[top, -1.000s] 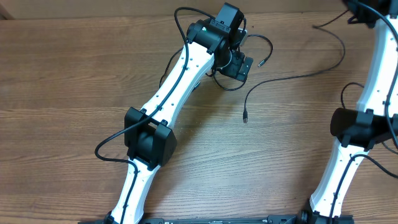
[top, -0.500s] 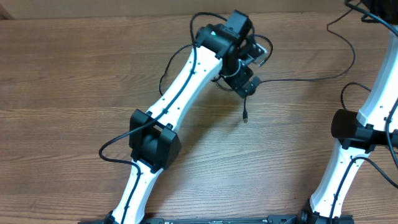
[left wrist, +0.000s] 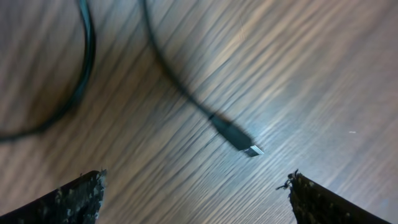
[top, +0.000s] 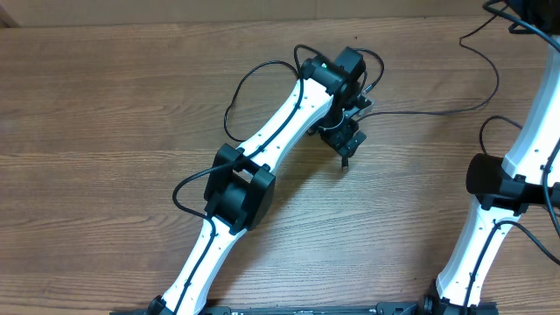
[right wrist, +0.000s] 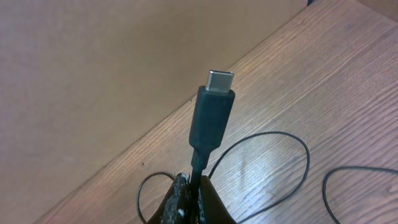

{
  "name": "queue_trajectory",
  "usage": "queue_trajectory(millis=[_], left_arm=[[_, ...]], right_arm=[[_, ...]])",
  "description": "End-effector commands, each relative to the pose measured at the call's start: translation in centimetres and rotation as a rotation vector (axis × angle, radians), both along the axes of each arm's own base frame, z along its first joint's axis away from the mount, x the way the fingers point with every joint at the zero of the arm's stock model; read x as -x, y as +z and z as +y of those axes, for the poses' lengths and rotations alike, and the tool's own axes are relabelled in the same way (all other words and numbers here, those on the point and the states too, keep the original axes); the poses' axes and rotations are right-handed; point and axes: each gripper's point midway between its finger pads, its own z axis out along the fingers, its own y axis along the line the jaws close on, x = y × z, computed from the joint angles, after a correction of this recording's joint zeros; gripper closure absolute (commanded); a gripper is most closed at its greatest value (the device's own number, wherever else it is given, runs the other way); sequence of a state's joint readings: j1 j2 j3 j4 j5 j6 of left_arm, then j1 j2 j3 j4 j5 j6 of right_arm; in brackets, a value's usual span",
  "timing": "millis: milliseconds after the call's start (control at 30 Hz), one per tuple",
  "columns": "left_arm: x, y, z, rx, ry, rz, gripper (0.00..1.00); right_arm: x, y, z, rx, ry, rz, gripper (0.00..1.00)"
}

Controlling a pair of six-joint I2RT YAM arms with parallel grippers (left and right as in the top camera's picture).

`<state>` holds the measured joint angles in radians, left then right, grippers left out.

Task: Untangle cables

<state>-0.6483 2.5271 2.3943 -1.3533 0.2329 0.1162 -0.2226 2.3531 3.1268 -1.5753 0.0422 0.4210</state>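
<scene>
Wood-grain table point(top: 105, 114), brown, bearing two white-and-black arms point(top: 271, 149).

Left gripper point(left wrist: 196, 198): jaws spread wide, nothing between them, poised low over the table near its far middle. Fingertips point(left wrist: 78, 199) dark and rough-edged, showing at the two lower corners of the left wrist view.

Loose plug point(left wrist: 241, 139): end of a thin black cable point(top: 420, 111), metal tip bare, lying flat on the wood under the left gripper, clear of both fingertips. Cable running rightward across the table, then curving up toward the far right corner.

Second black strand point(left wrist: 84, 68): looping at the left of the left wrist view, blurred.

Right gripper point(right wrist: 189, 202): clenched on a cable just below its connector point(right wrist: 211, 109). Connector upright above the fingertips, silver tip uppermost. Whether this is the same cable as the one on the table, not discernible.

Cable loops point(right wrist: 289, 140): thin, black, lying on the table behind the held connector.
</scene>
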Motion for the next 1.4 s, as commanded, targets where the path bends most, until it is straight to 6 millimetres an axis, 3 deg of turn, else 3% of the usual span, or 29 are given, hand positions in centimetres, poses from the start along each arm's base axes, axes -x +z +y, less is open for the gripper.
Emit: queue_trajectory(millis=[0, 200, 467, 633, 1033, 1133, 1233, 1267, 1367], left_arm=[[-0.4, 0.5, 0.1, -0.033, 0.201, 0.009, 0.03], [0.5, 0.6, -0.9, -0.031, 0.404, 0.079, 0.01], [2.7, 0.0, -3.8, -0.041, 0.467, 0.093, 0.0], [3.1, -1.2, -3.9, -0.092, 0.492, 0.069, 0.0], [3.7, -5.1, -1.5, -0.242, 0.551, 0.094, 0.06], [3.5, -5.2, -1.7, -0.233, 0.552, 0.089, 0.16], [3.2, -5.2, -2.0, -0.219, 0.566, 0.082, 0.39], [3.1, -5.2, -2.1, -0.213, 0.577, 0.08, 0.59], [2.9, -5.2, -2.4, -0.2, 0.584, 0.079, 0.85]], right_arm=[[0.8, 1.5, -0.1, 0.019, -0.005, -0.028, 0.96], [1.0, 1.3, -0.1, 0.016, -0.005, -0.015, 0.96], [1.2, 1.1, -0.1, 0.014, -0.005, -0.006, 0.96], [1.3, 1.0, 0.0, 0.023, 0.005, 0.001, 0.96], [1.6, 0.6, 0.0, 0.027, 0.013, 0.024, 0.96], [1.6, 0.6, 0.0, 0.026, 0.013, 0.027, 0.96], [1.7, 0.5, 0.1, 0.025, 0.013, 0.031, 0.96], [1.7, 0.5, 0.1, 0.025, 0.013, 0.032, 0.96], [1.8, 0.4, 0.1, 0.024, 0.013, 0.035, 0.96]])
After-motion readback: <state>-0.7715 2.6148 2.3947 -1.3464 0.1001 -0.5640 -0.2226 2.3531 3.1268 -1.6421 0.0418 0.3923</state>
